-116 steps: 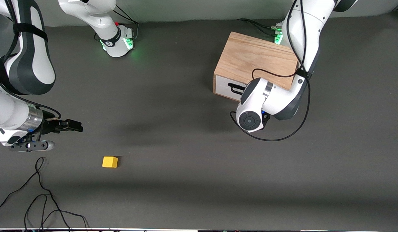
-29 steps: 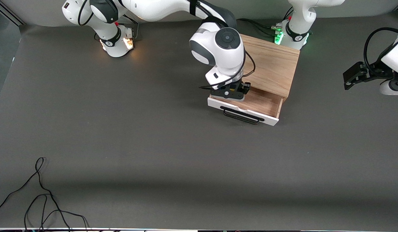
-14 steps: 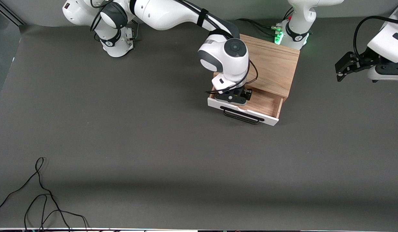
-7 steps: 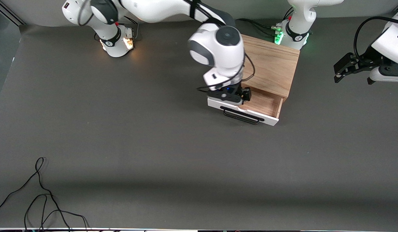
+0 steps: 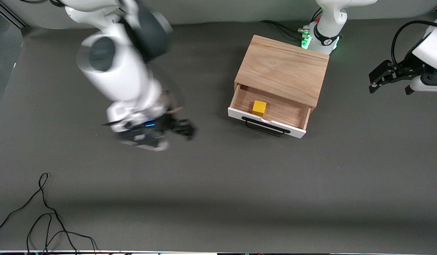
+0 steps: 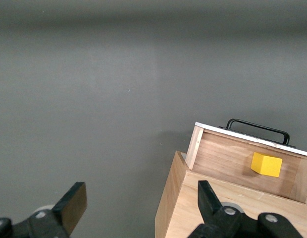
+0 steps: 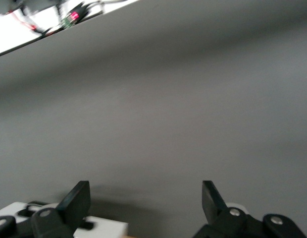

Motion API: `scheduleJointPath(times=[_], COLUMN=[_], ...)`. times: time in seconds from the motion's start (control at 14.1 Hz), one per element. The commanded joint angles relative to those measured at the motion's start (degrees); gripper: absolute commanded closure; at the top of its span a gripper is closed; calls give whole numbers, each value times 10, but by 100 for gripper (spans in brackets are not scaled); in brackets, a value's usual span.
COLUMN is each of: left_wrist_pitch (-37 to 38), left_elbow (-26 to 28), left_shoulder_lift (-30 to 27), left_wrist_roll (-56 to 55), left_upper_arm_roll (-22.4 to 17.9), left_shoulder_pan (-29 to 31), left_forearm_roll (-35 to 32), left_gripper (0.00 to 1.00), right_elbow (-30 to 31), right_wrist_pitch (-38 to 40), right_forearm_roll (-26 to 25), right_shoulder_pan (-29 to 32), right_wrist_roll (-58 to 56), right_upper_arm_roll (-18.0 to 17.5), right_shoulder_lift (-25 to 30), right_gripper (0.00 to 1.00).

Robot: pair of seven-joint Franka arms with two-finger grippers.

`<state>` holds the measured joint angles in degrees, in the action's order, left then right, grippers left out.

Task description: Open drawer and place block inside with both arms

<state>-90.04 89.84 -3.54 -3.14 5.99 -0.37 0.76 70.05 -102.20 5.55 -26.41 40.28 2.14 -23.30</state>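
The drawer (image 5: 267, 122) stands pulled out of the light oak box (image 5: 282, 69), its black handle (image 5: 264, 127) facing the front camera. The yellow block (image 5: 259, 108) lies on the drawer floor near the end toward the right arm. My right gripper (image 5: 186, 128) is open and empty over bare table, away from the drawer toward the right arm's end, blurred by motion. My left gripper (image 5: 373, 82) is open and empty, held up past the box at the left arm's end. In the left wrist view the block (image 6: 266, 164) shows in the drawer (image 6: 242, 153) past the open gripper (image 6: 141, 206). The right wrist view shows its open gripper (image 7: 143, 198) over grey table.
A loose black cable (image 5: 45, 212) lies on the table near the front camera at the right arm's end. The grey mat (image 5: 218, 184) stretches between the box and the front edge. The arm bases (image 5: 322, 33) stand along the back.
My right gripper has come up out of the drawer and swung away toward the right arm's end. The block, hidden under it before, now lies uncovered in the drawer. The left arm barely moved.
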Motion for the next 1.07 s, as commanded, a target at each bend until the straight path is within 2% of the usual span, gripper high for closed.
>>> scheduleJointPath(times=[0.0, 0.21, 0.28, 0.5, 0.64, 1.0], left_wrist_pitch=[-14, -13, -14, -14, -11, -7], left_elbow=[21, 22, 23, 22, 22, 22], left_shoulder_lift=[-13, -13, -13, -14, -16, -16], left_wrist_roll=[11, 11, 11, 11, 11, 11], left_upper_arm_roll=[-1, -1, -1, -1, -1, -1], left_shoulder_pan=[9, 17, 17, 17, 16, 18], left_forearm_roll=[10, 11, 11, 11, 11, 10], left_gripper=[0, 0, 0, 0, 0, 0], right_elbow=[151, 224, 242, 266, 266, 255], right_wrist_pitch=[-13, -12, -5, 17, 31, 38], right_forearm_roll=[10, 10, 9, -11, -41, -39], right_shoulder_pan=[56, 73, 113, 216, 273, 273], right_wrist_roll=[-108, -202, -237, -294, -296, -295], right_upper_arm_roll=[21, 91, 85, 17, -57, -64], right_shoulder_lift=[119, 187, 206, 241, 249, 249], right_gripper=[0, 0, 0, 0, 0, 0])
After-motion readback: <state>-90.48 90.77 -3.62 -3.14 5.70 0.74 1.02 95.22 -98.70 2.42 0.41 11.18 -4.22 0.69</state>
